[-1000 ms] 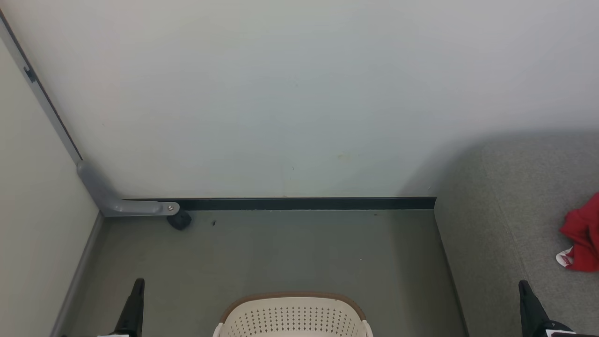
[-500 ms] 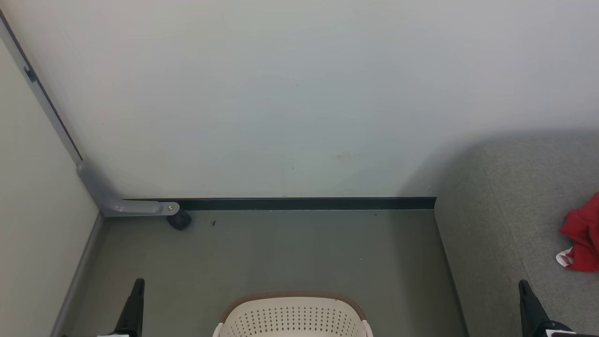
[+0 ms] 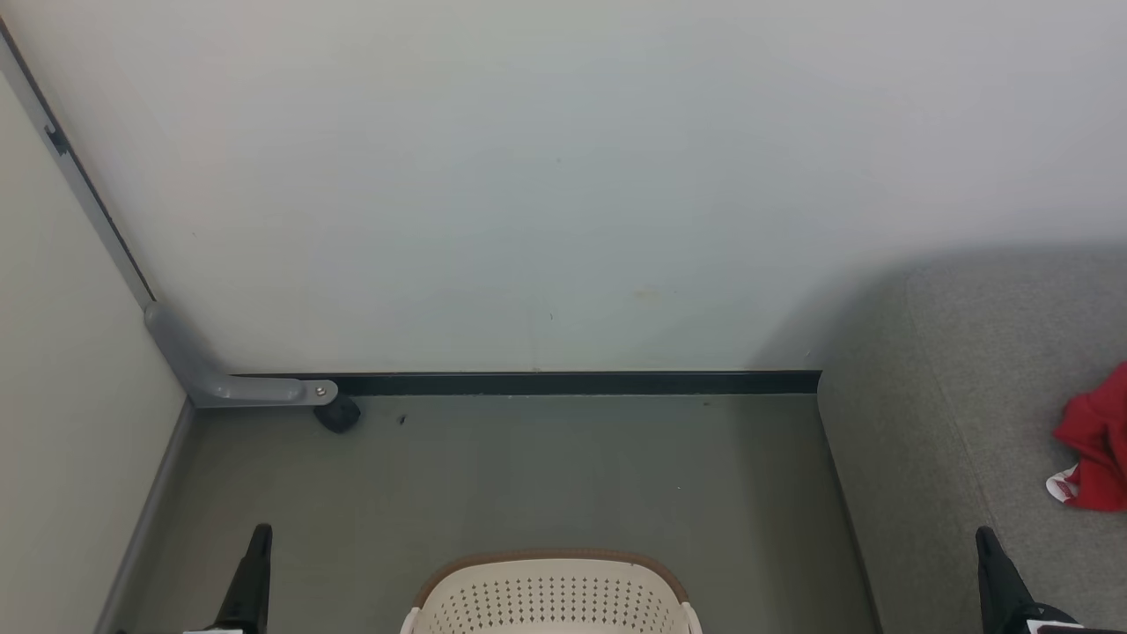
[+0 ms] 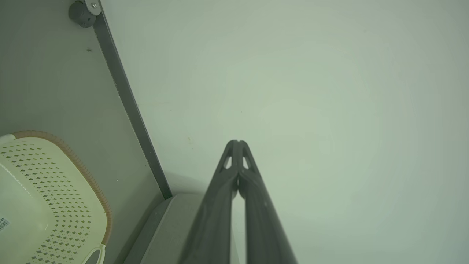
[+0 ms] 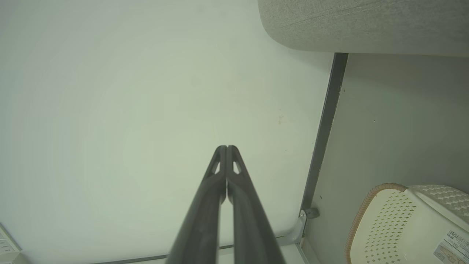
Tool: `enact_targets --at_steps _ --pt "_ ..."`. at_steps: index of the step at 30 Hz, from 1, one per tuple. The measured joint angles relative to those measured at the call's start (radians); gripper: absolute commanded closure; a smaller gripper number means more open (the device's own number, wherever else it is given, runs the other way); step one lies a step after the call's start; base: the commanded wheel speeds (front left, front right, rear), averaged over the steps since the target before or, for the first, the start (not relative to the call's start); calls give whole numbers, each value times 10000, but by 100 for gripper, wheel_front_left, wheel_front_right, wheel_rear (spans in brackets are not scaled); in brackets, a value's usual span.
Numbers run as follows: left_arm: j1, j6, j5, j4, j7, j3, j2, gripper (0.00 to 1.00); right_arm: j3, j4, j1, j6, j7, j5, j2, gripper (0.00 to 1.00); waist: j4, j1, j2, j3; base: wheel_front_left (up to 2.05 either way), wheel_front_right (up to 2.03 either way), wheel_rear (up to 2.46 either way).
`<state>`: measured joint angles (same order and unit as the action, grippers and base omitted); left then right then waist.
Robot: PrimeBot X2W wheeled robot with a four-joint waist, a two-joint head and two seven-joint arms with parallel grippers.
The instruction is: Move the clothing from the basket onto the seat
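Seen from the head, a cream basket (image 3: 550,599) with a brown rim is standing on the grey-green floor (image 3: 528,475) at the bottom centre, cut off by the frame edge. The grey seat (image 3: 968,423) is sitting at the right. A piece of red clothing (image 3: 1096,449) with a white edge is lying on it at the right frame edge, well apart from the basket. The tips of the left gripper (image 3: 261,534) and the right gripper (image 3: 983,534) are rising at the lower corners, one on each side of the basket, touching nothing. A pale wall (image 3: 563,176) is standing behind, with a dark baseboard (image 3: 572,383) along its foot and a grey bracket (image 3: 220,383) in the left corner.

The wrist views are adding closer detail. Each is looking along its own fingers, which are pressed together tip to tip, holding nothing and pointing at the wall. Both are catching the basket's perforated side and a barcode sticker (image 5: 452,244) on its smooth pale surface. The right wrist view is also taking in the seat's rounded corner.
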<state>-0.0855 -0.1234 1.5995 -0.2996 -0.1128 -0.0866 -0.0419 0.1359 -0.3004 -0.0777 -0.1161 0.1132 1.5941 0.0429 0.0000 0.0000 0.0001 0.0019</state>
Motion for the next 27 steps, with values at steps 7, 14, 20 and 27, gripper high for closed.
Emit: enact_targets --at_steps 7,14,20,27 --pt "0 0 0 0 0 0 0 100 0 0 0 0 0 0 0 100 0 0 0 0 0 0 0" --pt "0 0 0 0 0 0 0 100 0 2 0 0 0 0 0 100 0 0 0 0 0 0 0" --pt "0 0 0 0 0 0 0 100 0 2 0 0 0 0 0 100 0 0 -1 0 0 0 0" --pt "0 0 0 2 0 0 0 100 0 2 0 0 0 0 0 100 0 -1 0 0 0 0 0"
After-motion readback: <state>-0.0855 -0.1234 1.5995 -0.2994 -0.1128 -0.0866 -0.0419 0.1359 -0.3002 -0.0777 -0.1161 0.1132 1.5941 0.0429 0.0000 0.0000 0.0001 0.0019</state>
